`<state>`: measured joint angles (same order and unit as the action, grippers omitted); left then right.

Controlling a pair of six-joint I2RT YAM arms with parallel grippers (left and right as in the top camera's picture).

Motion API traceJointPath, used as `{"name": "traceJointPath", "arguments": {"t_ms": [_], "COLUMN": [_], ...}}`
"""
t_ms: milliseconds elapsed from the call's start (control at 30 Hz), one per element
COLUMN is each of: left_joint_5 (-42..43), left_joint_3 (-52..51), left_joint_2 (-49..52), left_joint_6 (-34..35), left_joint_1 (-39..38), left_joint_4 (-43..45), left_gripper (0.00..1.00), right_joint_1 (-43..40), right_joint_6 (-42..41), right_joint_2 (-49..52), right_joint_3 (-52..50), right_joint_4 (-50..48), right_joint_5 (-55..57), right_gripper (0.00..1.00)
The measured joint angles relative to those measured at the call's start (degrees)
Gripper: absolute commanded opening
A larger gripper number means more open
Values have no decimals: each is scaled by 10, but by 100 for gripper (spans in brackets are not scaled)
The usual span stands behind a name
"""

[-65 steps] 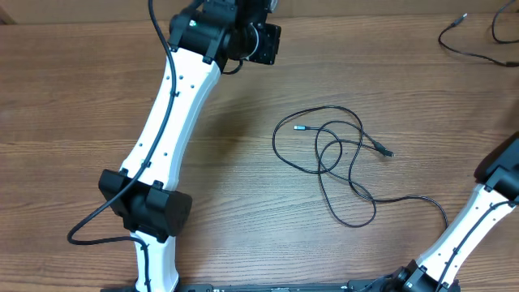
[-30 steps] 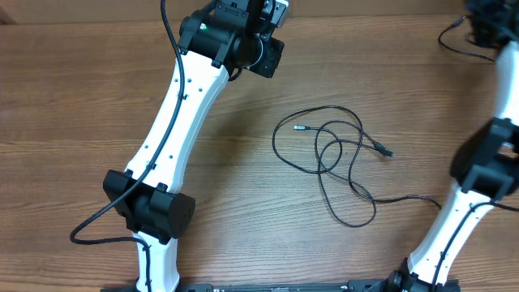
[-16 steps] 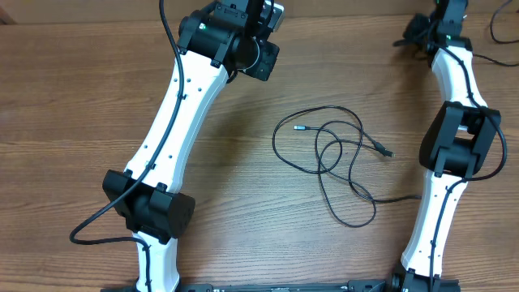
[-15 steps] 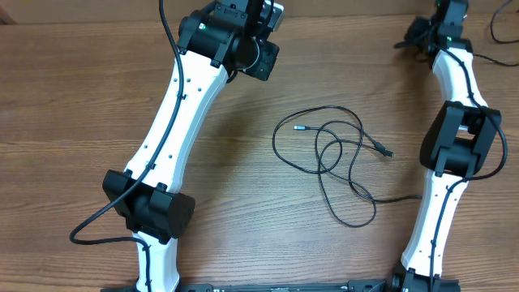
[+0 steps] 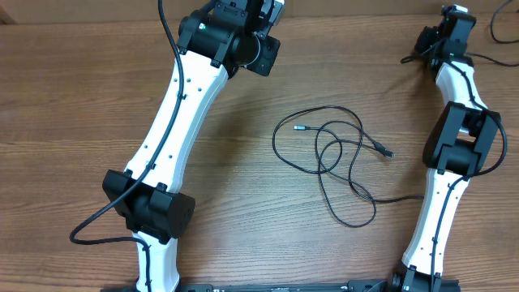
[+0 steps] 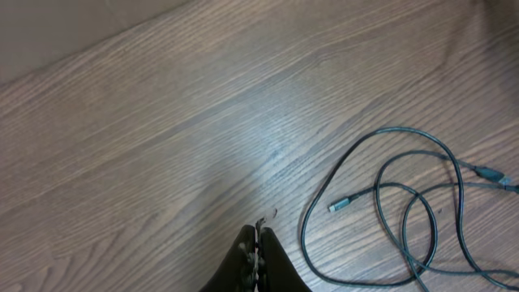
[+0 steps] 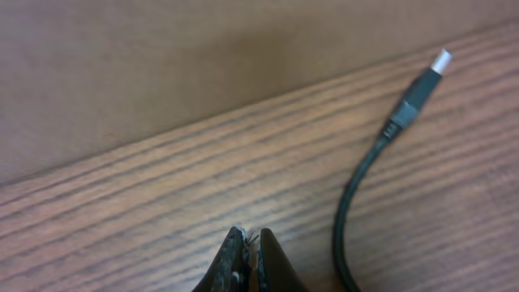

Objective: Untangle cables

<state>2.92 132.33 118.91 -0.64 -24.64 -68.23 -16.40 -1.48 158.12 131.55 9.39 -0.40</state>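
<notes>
For the right gripper (image 7: 250,241), read jaws pressed together with nothing between them, tips low over the table (image 7: 122,227) near its back edge. Note the second cable (image 7: 344,215) just right of the tips, not touching, with its black plug (image 7: 408,104) and silver tip (image 7: 440,60) lying flat. For the left gripper (image 6: 258,238), read the same state: clenched, empty, above bare wood. Locate the main cable (image 5: 328,158) mid-table in loose overlapping loops, one silver-tipped end (image 5: 298,128) pointing left, another plug (image 5: 384,151) pointing right, the far tail running under the right arm (image 5: 434,215).

Likely faults from here:

1. Missed pick. Cause: lowering with jaws closed beside the cord rather than around it. Expect a sideways shove, not a grasp. Open first, then straddle.
2. Slip from the pinch. Cause: thin, round, springy cord. Prefer a grasp just behind a plug body.
3. Tightened knot. Cause: pulling an end through the crossings without lifting the loops apart. Pull slowly; stop on resistance.
4. New tangle. Cause: dragging the second cable toward the middle, onto the loops. Keep both well apart.
5. Snag on the right arm. Cause: sweeping across the hidden tail. Cannot tell where that tail ends.
</notes>
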Motion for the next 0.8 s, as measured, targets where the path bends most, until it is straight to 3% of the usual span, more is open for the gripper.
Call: {"name": "traceJointPath", "arguments": {"t_ms": [367,800], "left_joint_5": [0,-2], "left_joint_3": [0,0], "left_joint_2": [0,0], "left_joint_6": [0,0], "left_joint_1": [0,0], "left_joint_4": [5,36], "left_gripper": [4,4], "right_joint_1": [-8,-117], "right_joint_6": [15,16], "right_joint_2": [9,10], "right_joint_3": [0,0], "right_joint_4": [-2,-4], "right_joint_5": [7,9], "right_gripper": [4,4]}}
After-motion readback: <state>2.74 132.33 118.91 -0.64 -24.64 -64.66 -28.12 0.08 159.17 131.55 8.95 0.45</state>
